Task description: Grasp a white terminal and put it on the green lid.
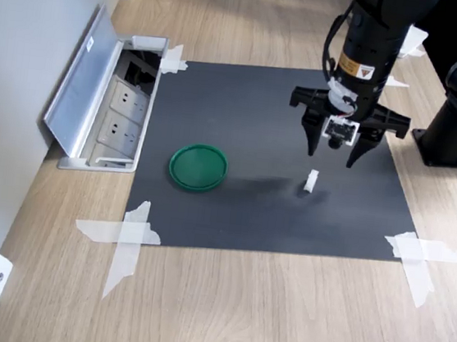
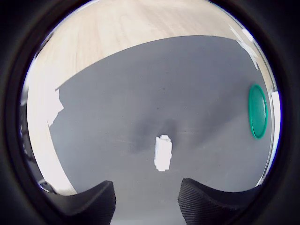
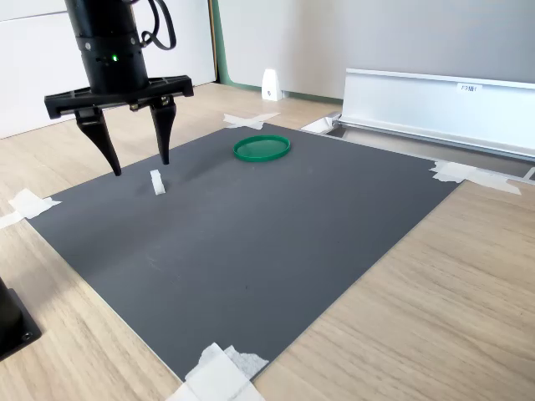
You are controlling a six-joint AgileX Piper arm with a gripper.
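Hanging spread, fingers (image 1: 313,138) hover above the white terminal (image 1: 312,180); labels unreadable.

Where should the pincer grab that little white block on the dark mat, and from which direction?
Come straight down from above onto the white block, which stands apart on the dark mat with nothing near it. It looks oblong, so I would close across its narrow width, on the two long sides. The pincer is open and hovers close by, so a short drop and slight centring should do.

Matt grey mat (image 1: 241,205) on pale wood-grain table (image 1: 279,309); glossy green plastic lid (image 1: 198,167).
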